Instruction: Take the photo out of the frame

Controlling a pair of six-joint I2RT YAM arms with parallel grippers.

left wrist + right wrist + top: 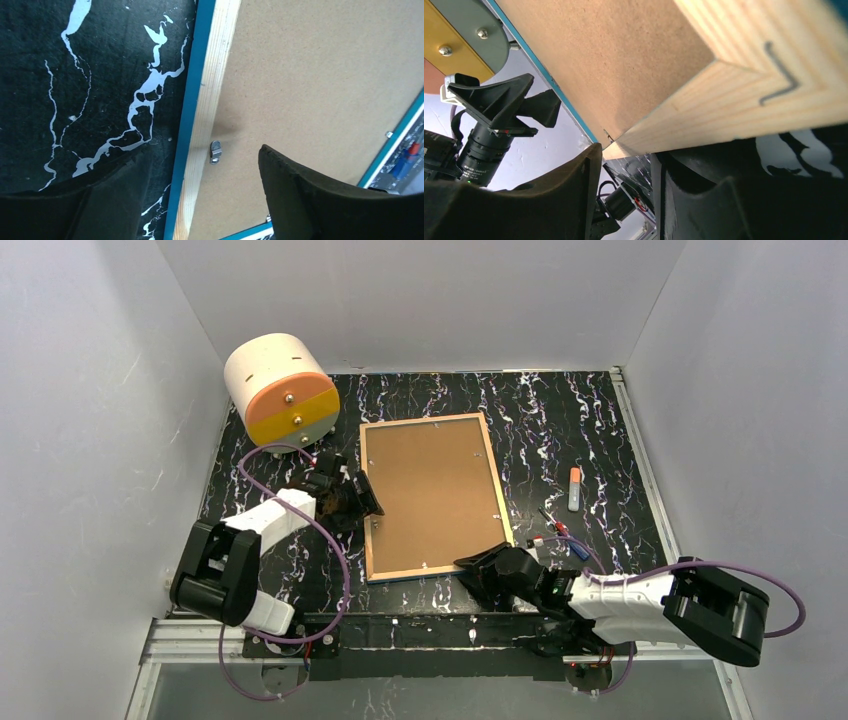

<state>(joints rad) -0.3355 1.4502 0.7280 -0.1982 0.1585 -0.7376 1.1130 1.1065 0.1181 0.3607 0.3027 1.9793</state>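
Note:
The frame [425,421] lies face down on the black marbled table, its light wooden edging up and the brown backing board [430,490] filling it. The photo is hidden under the board. My left gripper [358,495] is open and straddles the frame's left edge [210,75]: one finger is over the table, the other over the board [310,75], with a small metal clip [215,151] between them. My right gripper [472,565] is open at the frame's near edge, close to the near right corner. In the right wrist view its fingertips [596,147] touch the wooden edging [734,95].
A white cylinder with an orange and grey face [280,390] stands at the back left, close to the left arm. A small orange-capped marker [575,488] and small red and blue tools [555,530] lie right of the frame. White walls enclose the table.

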